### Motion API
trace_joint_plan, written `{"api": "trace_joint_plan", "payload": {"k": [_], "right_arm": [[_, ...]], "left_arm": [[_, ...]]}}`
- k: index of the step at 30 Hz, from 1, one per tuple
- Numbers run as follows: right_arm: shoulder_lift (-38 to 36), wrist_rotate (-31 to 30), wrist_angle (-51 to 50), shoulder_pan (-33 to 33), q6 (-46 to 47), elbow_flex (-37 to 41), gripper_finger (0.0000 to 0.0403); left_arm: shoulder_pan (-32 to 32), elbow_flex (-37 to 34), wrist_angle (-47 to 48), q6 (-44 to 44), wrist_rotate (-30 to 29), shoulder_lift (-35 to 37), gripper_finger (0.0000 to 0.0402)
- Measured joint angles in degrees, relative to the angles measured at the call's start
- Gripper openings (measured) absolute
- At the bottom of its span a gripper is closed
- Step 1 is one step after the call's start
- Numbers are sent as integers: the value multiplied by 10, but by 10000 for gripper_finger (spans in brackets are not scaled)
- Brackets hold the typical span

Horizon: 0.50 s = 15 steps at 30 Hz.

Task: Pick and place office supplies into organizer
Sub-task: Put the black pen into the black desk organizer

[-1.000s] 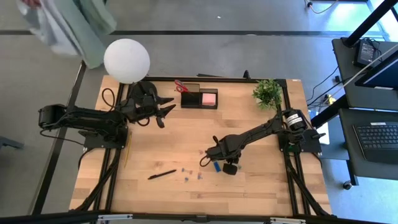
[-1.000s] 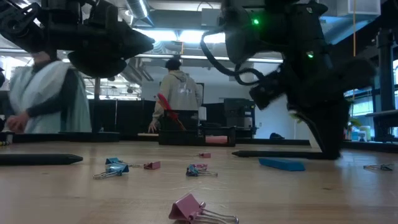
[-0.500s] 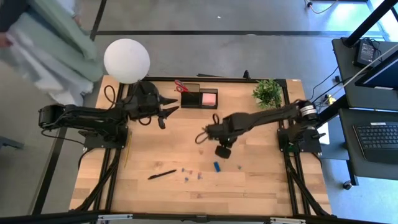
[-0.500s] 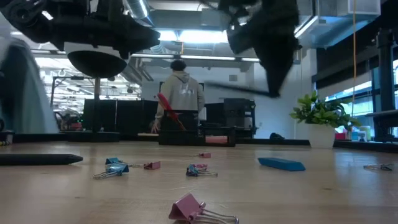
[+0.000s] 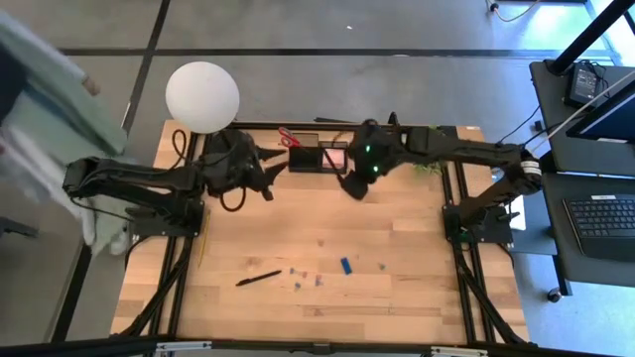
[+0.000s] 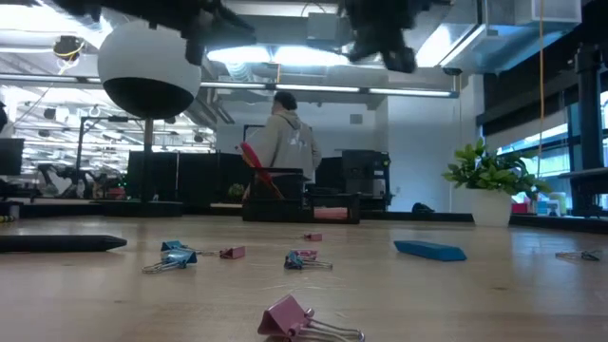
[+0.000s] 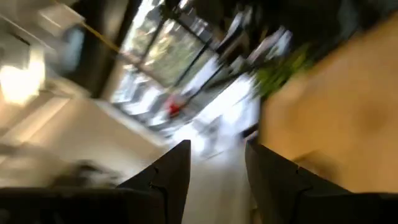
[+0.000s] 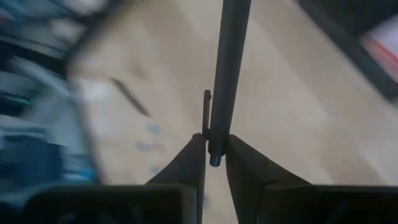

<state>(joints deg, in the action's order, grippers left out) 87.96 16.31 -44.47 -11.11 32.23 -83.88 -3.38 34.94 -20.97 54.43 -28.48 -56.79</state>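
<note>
A black pen (image 8: 229,68), slim and dark with a small clip on its side, is clamped between the fingers of the right tool (image 8: 214,158). That arm stretches from the desk's right side toward the far edge, its wrist hanging just beside the organizer (image 5: 317,159); the pen's tip seems to point away from the wrist, though blur makes the angle hard to judge.

The organizer is a low black box at the middle of the far edge, with red-handled scissors (image 5: 289,137) standing in one end and a pink sticky-note pad (image 5: 334,156) in the other.

Near the front edge lie a second black pen (image 5: 258,279), a small blue block (image 5: 345,265) and scattered binder clips (image 6: 175,256).

The left tool (image 7: 217,168) hovers by the far-left corner beside the organizer, fingers apart and holding nothing, its arm reaching in from the left edge.
</note>
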Motion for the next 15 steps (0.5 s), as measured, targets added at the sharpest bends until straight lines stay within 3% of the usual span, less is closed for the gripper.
{"api": "trace_joint_plan", "payload": {"k": [3, 6, 15], "right_arm": [[5, 64, 86, -20, 21, 0, 53], [15, 111, 158, -35, 48, -1, 53], [45, 151, 217, -53, 112, -1, 53]], "left_arm": [[23, 21, -4, 136, -58, -15, 148], [36, 28, -8, 228, -66, -33, 148], [70, 28, -115, 448, -96, -88, 148]]}}
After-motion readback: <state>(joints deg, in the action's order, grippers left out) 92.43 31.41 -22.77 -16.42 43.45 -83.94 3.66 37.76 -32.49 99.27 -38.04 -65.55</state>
